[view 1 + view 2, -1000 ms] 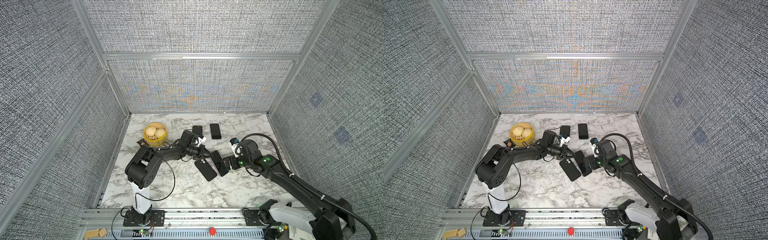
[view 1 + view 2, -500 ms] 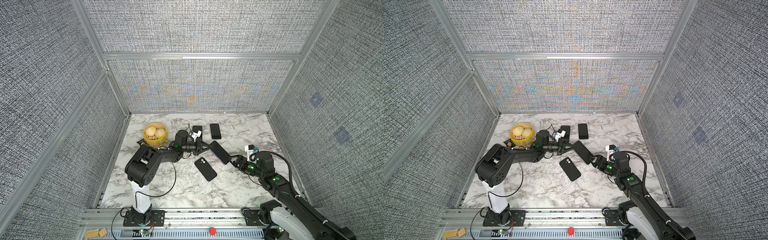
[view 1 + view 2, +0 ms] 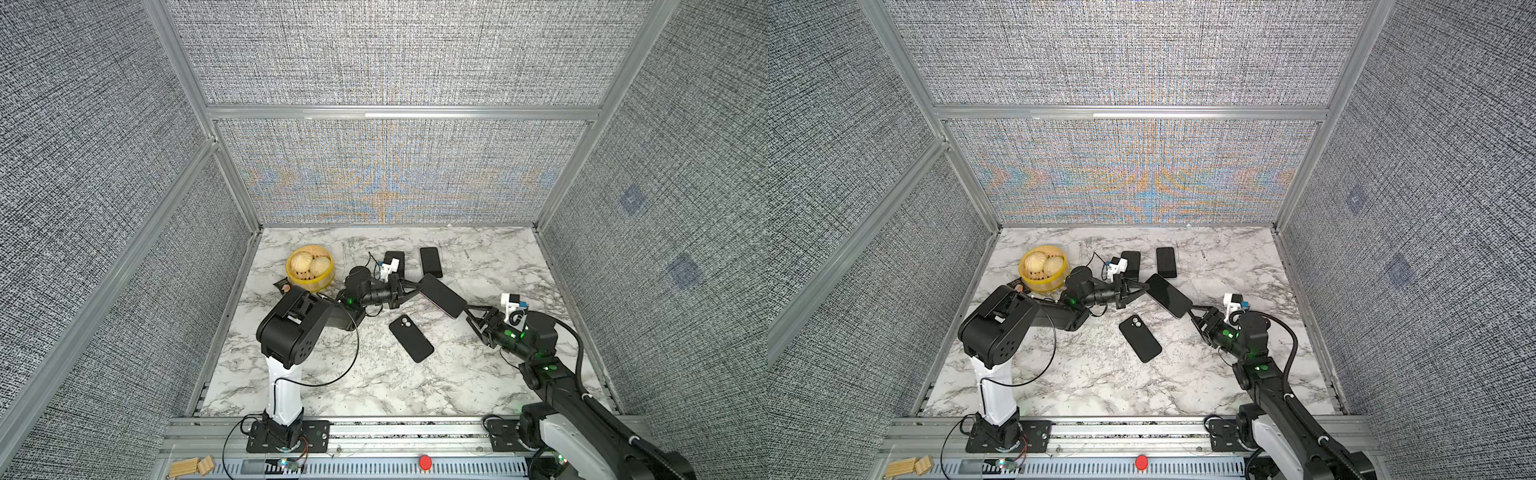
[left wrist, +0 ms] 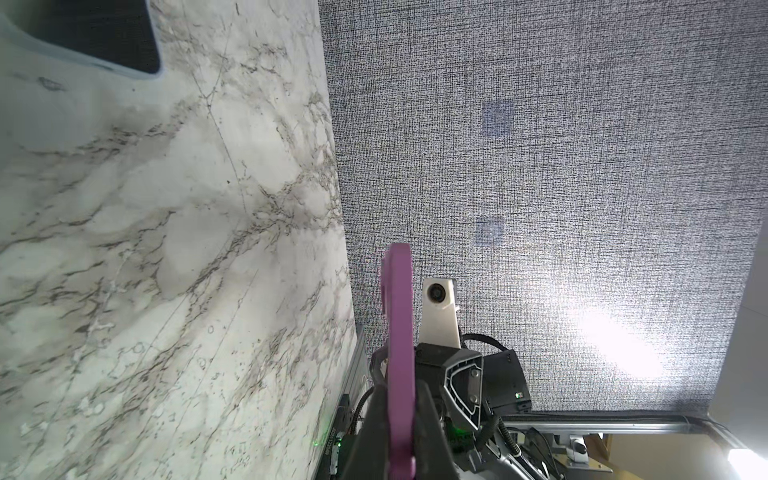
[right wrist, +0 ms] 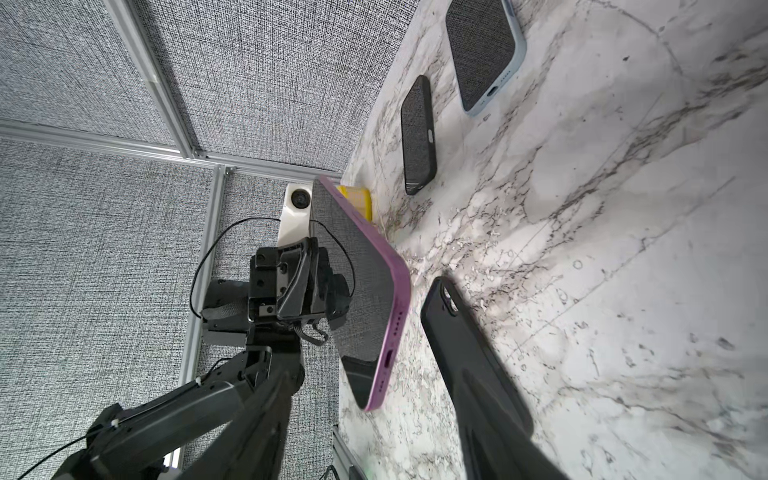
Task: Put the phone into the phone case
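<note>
- Lifting is the change in both top views: your left gripper [image 3: 417,286], clamped on one end of the purple-edged flat phone [image 3: 442,297], now holds it clear of the white marble tabletop [image 3: 332,374], and the right gripper [image 3: 468,316] is closing at its far end
- Left wrist view: phone [image 4: 399,353] edge-on, long axis aimed at your right gripper, whose half-open jaws straddle it, pinching nothing
- Right wrist view: charging port faces that gripper; the matte black phone case [image 5: 469,345] lies flat just beside, insertion still ahead
</note>
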You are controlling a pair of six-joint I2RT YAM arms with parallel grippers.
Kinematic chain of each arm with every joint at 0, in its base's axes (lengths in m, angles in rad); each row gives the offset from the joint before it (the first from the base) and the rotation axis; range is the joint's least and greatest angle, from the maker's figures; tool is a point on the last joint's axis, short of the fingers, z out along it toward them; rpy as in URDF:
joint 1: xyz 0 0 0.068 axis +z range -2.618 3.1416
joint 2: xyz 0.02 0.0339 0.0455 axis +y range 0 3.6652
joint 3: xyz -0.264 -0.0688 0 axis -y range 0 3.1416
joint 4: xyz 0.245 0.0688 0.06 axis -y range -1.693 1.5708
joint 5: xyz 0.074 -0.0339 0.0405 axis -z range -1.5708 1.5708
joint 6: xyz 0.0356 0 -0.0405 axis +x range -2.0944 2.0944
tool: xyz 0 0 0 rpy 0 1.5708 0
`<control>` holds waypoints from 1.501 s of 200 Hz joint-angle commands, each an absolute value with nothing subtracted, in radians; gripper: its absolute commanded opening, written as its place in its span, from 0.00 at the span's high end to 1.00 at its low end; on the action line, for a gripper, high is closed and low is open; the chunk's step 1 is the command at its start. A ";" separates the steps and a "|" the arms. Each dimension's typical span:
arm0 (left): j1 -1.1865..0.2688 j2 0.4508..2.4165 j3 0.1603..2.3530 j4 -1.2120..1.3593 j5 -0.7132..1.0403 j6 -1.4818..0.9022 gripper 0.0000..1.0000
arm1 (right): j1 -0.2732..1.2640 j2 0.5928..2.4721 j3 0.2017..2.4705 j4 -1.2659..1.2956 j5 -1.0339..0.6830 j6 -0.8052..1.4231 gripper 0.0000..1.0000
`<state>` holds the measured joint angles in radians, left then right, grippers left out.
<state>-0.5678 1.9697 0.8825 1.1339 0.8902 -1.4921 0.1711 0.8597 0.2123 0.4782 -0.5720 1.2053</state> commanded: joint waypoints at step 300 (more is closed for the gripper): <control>-0.525 1.899 0.808 1.082 0.894 -1.356 0.53 | 0.086 1.258 0.201 1.013 -0.749 1.340 1.00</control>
<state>-0.5510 1.9362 0.8318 1.1713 0.8829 -1.4712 0.1078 1.3376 0.1944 1.1999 -0.7227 1.4216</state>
